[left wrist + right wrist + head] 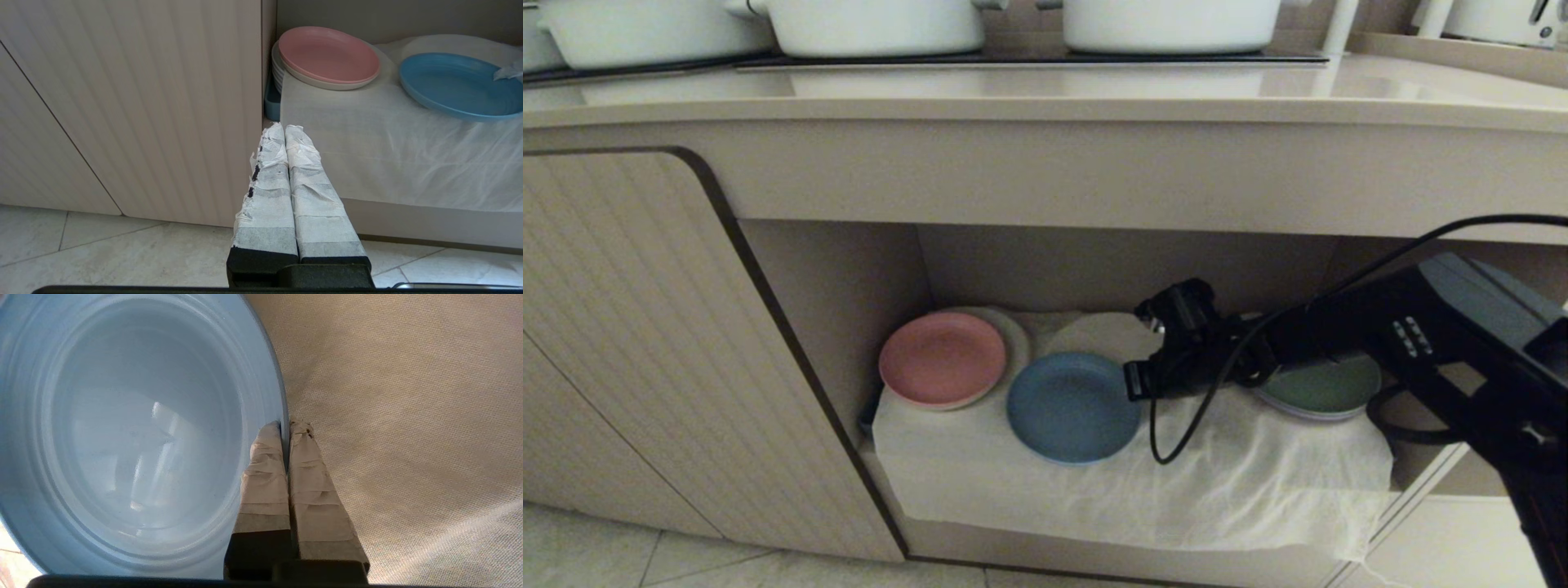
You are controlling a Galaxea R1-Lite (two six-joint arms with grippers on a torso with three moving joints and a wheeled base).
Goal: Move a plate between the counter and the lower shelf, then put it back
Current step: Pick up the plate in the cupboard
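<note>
Plates are sitting three across in the lower shelf (915, 269), and I am looking at the blue plate (1072, 406) lying in the middle of the white cloth (1258, 482), with the pink plate (941, 358) on its stack to the left and the green plate (1327, 388) to the right behind my arm. I am reaching the right gripper (1137, 382) into the niche from the right, and it is meeting the plate at its right-hand rim. From the right wrist camera I am seeing the taped fingers (265, 465) pressed together on that rim, one pad on the inside of the plate (139, 437) and one on the outside over the cloth (408, 416), so the jaws are pinching the rim with no gap between them. I am keeping the left gripper (284, 130) parked low in front of the ribbed cabinet door (135, 102), its wrapped fingers lying side by side and touching, gripping nothing. Above the niche, the counter (1045, 98) is carrying white pots (874, 24) on the black hob (1013, 59).
</note>
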